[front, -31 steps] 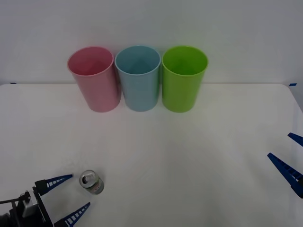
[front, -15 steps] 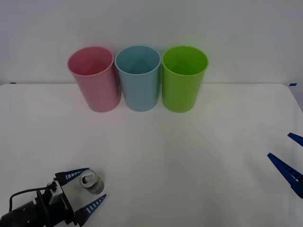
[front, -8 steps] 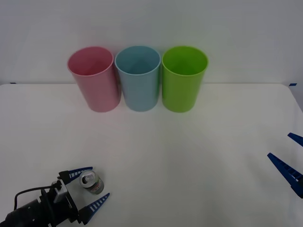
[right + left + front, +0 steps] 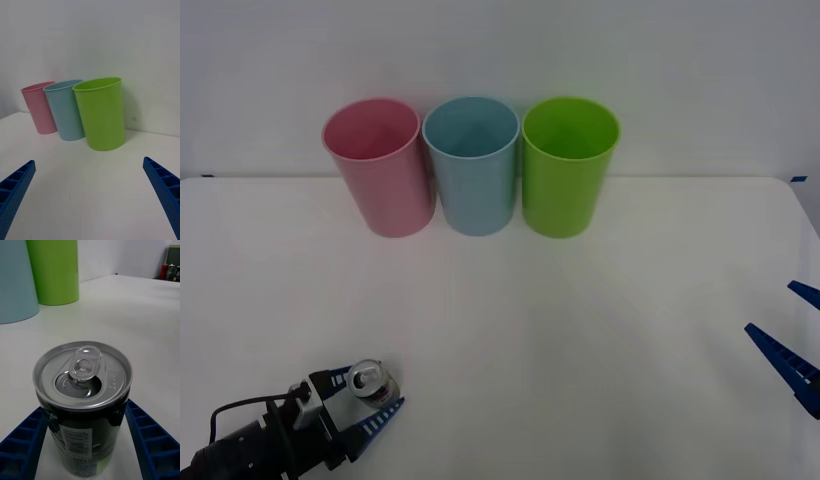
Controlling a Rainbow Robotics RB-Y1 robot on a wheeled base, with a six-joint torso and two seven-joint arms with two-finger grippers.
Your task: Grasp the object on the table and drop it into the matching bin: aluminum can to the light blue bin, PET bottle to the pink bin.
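Observation:
The aluminum can (image 4: 373, 386) stands upright on the white table (image 4: 580, 320) at the near left, silver pull-tab top up, dark body below. My left gripper (image 4: 370, 391) is closing around it. In the left wrist view both blue fingers (image 4: 22, 442) stand on either side of the can. The light blue bin (image 4: 472, 170) stands at the back of the table between the pink bin (image 4: 380, 170) and a lime green bin (image 4: 568, 170). My right gripper (image 4: 770, 306) hangs open at the right edge, far from the can.
All three bins stand in a row against the white wall, and in the right wrist view the green bin (image 4: 101, 112) is the nearest. A wide stretch of bare tabletop lies between the can and the bins.
My left gripper came forward around the can, then its fingers began to draw together toward the can's sides. The can has stayed in place. The right arm has not moved.

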